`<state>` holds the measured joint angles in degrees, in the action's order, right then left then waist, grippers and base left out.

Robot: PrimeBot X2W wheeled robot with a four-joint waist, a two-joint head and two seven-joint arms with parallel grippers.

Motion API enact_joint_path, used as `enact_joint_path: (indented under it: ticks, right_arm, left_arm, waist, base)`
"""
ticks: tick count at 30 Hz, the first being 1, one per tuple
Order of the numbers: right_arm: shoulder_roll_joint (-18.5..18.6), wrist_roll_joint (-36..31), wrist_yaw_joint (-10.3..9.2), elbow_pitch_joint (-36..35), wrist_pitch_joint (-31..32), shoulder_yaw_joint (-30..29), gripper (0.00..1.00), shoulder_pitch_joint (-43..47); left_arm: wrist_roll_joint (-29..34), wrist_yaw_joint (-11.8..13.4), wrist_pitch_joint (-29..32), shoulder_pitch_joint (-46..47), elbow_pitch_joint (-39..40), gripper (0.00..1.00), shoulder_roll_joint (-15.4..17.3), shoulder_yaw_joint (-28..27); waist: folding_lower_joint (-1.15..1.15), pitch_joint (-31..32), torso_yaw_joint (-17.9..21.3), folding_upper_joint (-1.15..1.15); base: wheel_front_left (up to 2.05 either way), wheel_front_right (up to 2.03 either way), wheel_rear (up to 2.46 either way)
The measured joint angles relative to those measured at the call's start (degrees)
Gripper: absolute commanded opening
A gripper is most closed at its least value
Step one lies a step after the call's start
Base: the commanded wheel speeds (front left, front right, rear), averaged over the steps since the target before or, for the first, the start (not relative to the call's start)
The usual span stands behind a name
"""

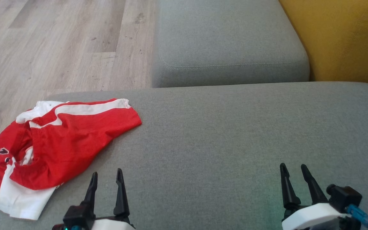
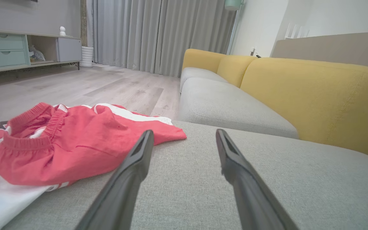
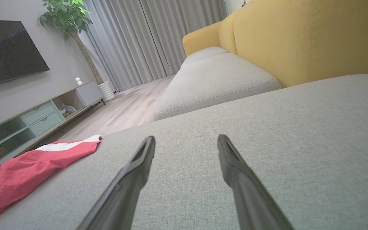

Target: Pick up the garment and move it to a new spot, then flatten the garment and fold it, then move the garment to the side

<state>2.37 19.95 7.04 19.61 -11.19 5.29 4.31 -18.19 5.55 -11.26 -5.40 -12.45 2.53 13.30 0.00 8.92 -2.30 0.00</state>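
The garment [image 1: 65,140] is a pair of red shorts with white side stripes, lying crumpled at the left end of the grey sofa seat [image 1: 235,137], partly hanging over its left edge. In the left wrist view the garment [image 2: 75,140] lies just left of my fingers, waistband toward the camera. The right wrist view has the garment [image 3: 34,169] far to the left. My left gripper [image 1: 106,174] is open just right of the garment, holding nothing. My right gripper [image 1: 294,167] stands open over bare cushion, well right of the garment.
A second grey seat cushion [image 1: 228,41] lies beyond the one in front, with the yellow backrest [image 1: 347,38] on the right. Wooden floor [image 1: 59,44] stretches to the left. A low TV cabinet [image 3: 43,111] and a potted plant [image 3: 65,16] stand across the room.
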Motion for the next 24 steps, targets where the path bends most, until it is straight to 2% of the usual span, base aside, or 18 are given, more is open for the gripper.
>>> enact_joint_path:
  ticks: [9,18,24]
  right_arm:
    - [0.00,-6.10,0.00,0.15,-1.49,-0.03,1.00,0.04]
    - [0.00,-12.54,0.00,0.22,-2.96,-0.36,1.00,1.33]
    - [0.00,-13.48,0.01,0.29,-3.03,-1.10,1.00,1.60]
  left_arm:
    - [6.23,0.62,-1.52,-0.01,0.03,1.00,0.13,1.56]
    - [11.77,2.35,-3.02,-0.56,-0.32,1.00,0.24,2.40]
    - [12.21,2.54,-3.03,-0.77,-1.63,1.00,0.26,2.52]
  waist:
    - [0.00,1.09,0.15,0.00]
    - [0.00,2.15,-0.16,0.00]
    - [0.00,2.26,-0.22,0.00]
  base:
    - [0.00,0.00,0.00]
    - [0.00,0.00,0.00]
    - [0.00,0.00,0.00]
